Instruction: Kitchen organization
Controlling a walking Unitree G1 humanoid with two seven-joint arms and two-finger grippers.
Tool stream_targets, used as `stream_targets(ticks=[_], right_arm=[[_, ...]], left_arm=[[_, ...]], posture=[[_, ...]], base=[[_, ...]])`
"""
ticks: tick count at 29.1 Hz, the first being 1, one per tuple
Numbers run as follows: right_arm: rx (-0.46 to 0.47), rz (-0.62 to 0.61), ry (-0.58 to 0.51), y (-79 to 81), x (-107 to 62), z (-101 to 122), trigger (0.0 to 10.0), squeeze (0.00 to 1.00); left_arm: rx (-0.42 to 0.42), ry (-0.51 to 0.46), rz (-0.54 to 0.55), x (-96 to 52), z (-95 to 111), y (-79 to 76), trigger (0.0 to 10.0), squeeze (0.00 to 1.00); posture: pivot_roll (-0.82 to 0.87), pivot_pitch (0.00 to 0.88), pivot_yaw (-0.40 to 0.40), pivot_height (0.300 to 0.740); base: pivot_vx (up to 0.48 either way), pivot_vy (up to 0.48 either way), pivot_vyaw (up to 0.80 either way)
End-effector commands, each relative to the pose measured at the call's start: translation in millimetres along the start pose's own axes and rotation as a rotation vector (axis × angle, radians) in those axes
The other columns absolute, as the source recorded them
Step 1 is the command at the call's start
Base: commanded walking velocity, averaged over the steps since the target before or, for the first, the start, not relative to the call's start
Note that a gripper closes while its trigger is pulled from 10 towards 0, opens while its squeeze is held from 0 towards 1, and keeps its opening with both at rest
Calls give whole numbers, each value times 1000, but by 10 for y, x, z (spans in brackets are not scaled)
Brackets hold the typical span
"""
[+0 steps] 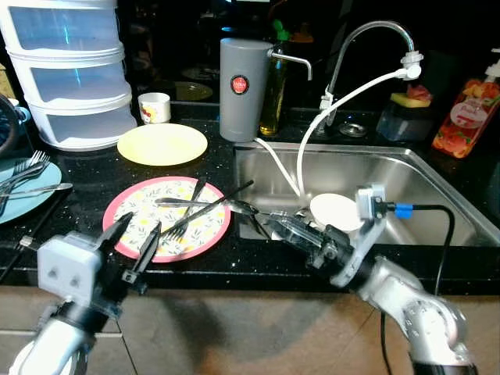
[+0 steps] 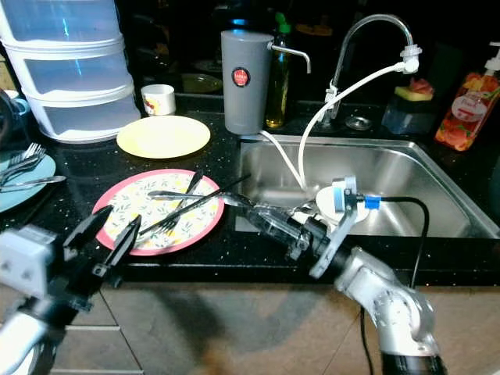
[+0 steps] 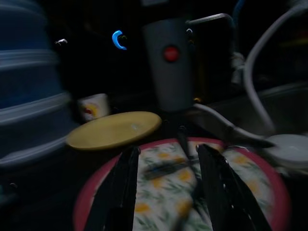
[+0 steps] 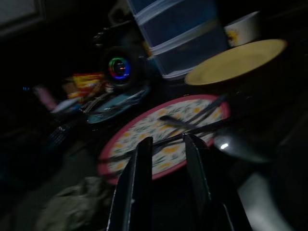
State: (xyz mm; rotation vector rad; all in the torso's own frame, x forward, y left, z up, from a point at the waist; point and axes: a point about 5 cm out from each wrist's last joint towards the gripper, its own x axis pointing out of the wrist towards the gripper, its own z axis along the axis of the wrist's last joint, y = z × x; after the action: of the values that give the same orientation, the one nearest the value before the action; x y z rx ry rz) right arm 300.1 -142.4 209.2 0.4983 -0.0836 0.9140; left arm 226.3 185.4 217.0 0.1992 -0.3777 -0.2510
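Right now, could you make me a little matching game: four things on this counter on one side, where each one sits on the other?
Things:
1. cutlery
2. yellow plate
3. white dish
4. soap bottle

Places:
A. in the sink
B. on the floral plate
C. right of the tap
D. beside the white drawers

Pairs: 1-B, 2-D, 3-A, 4-C

Left gripper [image 1: 134, 234] low and forward, fingers [image 3: 122, 190] spread apart. Right gripper [image 1: 269, 221] stretched toward my left, arm bent at the elbow, fingers [image 4: 139, 183] parted narrowly.
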Motion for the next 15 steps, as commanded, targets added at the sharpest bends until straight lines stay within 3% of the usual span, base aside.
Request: stream_targets(ticks=[1, 4, 5, 6, 10, 11, 12, 15], right_arm=[[-91, -97, -7, -82, 111, 84, 10000, 0], [-181, -151, 41, -125, 236, 123, 10000, 0], [-207, -164, 55, -132, 274, 127, 10000, 0], [-238, -168, 70, -129, 319, 133, 10000, 0], [-290, -163, 92, -94, 444, 142, 10000, 0], [-353, -143, 136, -73, 525, 100, 10000, 0], [-387, -143, 160, -84, 542, 71, 10000, 0], [-427, -146, 180, -108, 564, 41, 10000, 0]], left_arm=[[15, 47, 22, 193, -14, 102, 10000, 0], [15, 73, 1, 432, -12, 154, 10000, 0], [12, 70, -21, 495, -9, 155, 10000, 396], [3, 81, -44, 562, -22, 161, 10000, 1000], [-61, 125, -129, 699, -62, 152, 10000, 1000], [-124, 167, -271, 731, -74, 91, 10000, 1000], [-149, 200, -334, 717, -88, 64, 10000, 1000], [-173, 246, -394, 711, -100, 55, 10000, 1000]], posture=[[50, 1, -45, 740], [52, 0, -50, 740], [52, 0, -51, 740], [50, 0, -48, 740], [45, 0, -38, 740], [39, 0, -29, 740], [39, 0, -29, 740], [39, 0, -29, 740]], base=[[0, 0, 0], [0, 0, 0], [0, 0, 0], [0, 0, 0], [0, 0, 0], [0, 0, 0], [0, 0, 0], [0, 0, 0]])
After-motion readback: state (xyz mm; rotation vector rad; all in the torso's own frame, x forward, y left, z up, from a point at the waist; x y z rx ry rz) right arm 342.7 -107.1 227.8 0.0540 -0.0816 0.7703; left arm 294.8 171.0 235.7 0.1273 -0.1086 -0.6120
